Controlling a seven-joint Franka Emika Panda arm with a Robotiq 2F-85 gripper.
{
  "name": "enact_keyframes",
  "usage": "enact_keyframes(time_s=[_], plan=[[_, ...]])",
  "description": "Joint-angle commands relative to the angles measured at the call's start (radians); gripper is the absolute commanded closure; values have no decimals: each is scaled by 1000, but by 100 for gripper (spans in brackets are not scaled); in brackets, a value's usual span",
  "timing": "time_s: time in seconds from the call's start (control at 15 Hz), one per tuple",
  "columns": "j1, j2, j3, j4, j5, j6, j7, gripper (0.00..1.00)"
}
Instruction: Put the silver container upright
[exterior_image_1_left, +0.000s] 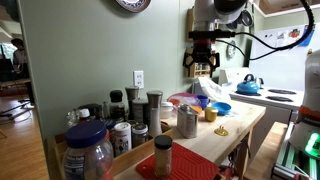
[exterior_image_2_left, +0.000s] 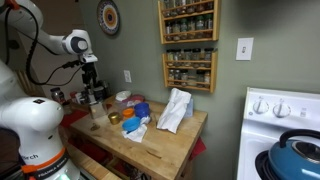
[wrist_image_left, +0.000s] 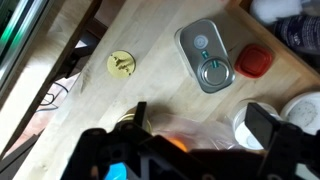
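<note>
The silver container (exterior_image_1_left: 187, 122) stands upright on the tabletop (exterior_image_1_left: 240, 122), so the job looks done. The gripper (exterior_image_1_left: 203, 68) hangs well above it, fingers (wrist_image_left: 268, 122) spread wide and empty.

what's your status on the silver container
Gripper open, empty, high above the table. Silver container looks upright, standing free. Red square object close beside it, nothing on top.
</note>
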Motion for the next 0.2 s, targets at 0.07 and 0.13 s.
enact_keyframes(time_s=[0.07,0.13], plan=[[-18,-2,18,2,12,-3,-36,0],[-18,-2,18,2,12,-3,-40,0]])
